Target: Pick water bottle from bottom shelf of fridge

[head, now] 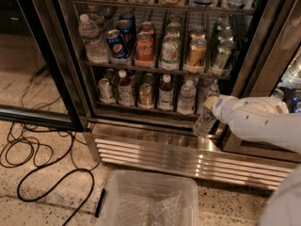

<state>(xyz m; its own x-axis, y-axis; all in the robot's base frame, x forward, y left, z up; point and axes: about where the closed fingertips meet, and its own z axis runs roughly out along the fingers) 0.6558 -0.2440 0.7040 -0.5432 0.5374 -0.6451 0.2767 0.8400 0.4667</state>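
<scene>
My gripper [212, 110] sits at the end of the white arm that reaches in from the right, at the right end of the bottom shelf [141, 110] of the fridge [70, 79]. It is shut on the top of a small clear water bottle [205, 123]. The bottle hangs slightly tilted in front of the shelf's front rail, above the steel base grille [178, 154]. A second clear water bottle [187, 97] stands on the bottom shelf just left of it, among dark-liquid bottles and cans. The fingers are mostly hidden by the arm's white wrist.
The fridge's glass door [42, 55] stands open at the left. A clear plastic bin [150, 199] sits on the floor in front of the grille. Black cables [37, 159] loop on the speckled floor at the left. The upper racks hold cans and another water bottle [91, 39].
</scene>
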